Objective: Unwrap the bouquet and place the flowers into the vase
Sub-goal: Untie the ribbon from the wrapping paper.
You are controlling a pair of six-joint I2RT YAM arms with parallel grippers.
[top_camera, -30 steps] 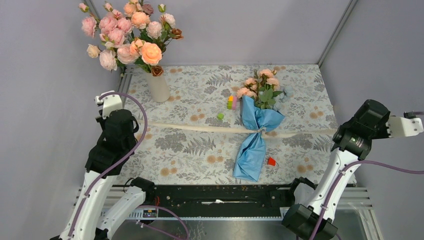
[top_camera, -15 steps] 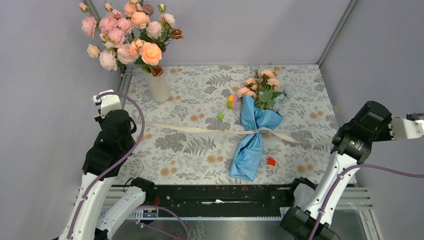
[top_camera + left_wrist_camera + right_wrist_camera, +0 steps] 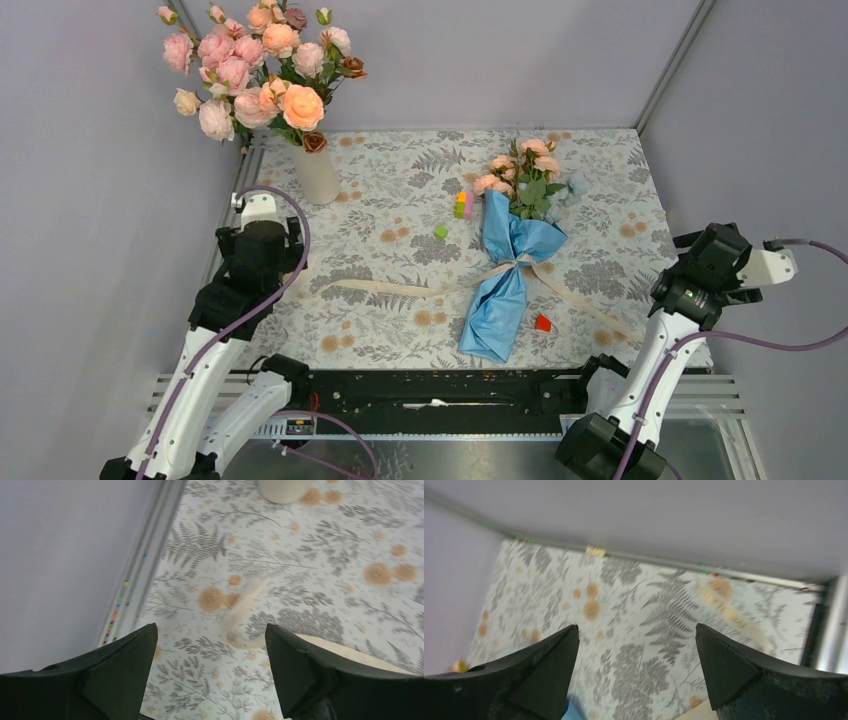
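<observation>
At the table's left edge the left gripper [image 3: 210,635] hangs with its jaws spread wide and nothing between them. A slack end of the cream ribbon [image 3: 390,288] lies on the cloth just beneath. Behind it the vase [image 3: 318,172] stands upright in the back-left corner, already crowded with pink blooms [image 3: 240,60], which may leave little room for new stems. The untying step looks to be in hand: the ribbon trails loose both ways yet crosses the bouquet [image 3: 503,295] at its waist, mid-table. Whether the knot is free I cannot tell. The next move likely calls for lifting the ribbon off and peeling the blue paper open from around the flowers [image 3: 525,172]. Small toy blocks [image 3: 461,206] lie close beside the bundle. Far right, the right gripper [image 3: 636,635] is equally wide open and empty.
</observation>
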